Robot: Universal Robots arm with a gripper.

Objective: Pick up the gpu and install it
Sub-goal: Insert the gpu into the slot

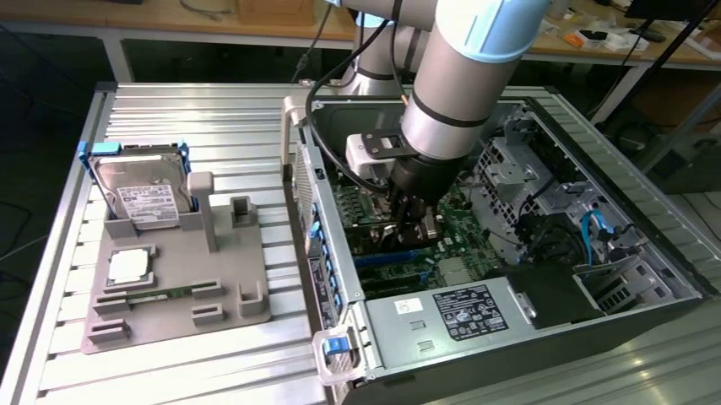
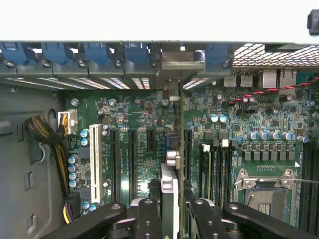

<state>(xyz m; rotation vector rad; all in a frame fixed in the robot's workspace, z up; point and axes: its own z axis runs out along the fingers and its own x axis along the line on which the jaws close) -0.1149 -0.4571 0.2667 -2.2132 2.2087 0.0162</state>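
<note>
My gripper [image 1: 411, 226] reaches down inside the open computer case [image 1: 338, 253], over the green motherboard [image 1: 451, 221]. In the wrist view the gripper [image 2: 174, 219] is shut on the gpu [image 2: 169, 184], a thin card seen edge-on between the two black fingers [image 2: 147, 219]. The card stands upright on the line of a motherboard slot among the black expansion slots [image 2: 133, 159]. Its metal end points at the rear slot openings [image 2: 172, 87] in the case wall. Whether its lower edge sits inside the slot is hidden.
Outside the case, at the exterior view's left, a grey fixture [image 1: 169, 287] carries a silver hard drive in a blue frame [image 1: 141, 190], a processor [image 1: 130, 267] and a green memory stick [image 1: 158, 295]. Around the card are a white slot [image 2: 93, 159], yellow-black cables [image 2: 50, 134], a processor socket [image 2: 264, 184] and the power supply [image 1: 451, 316].
</note>
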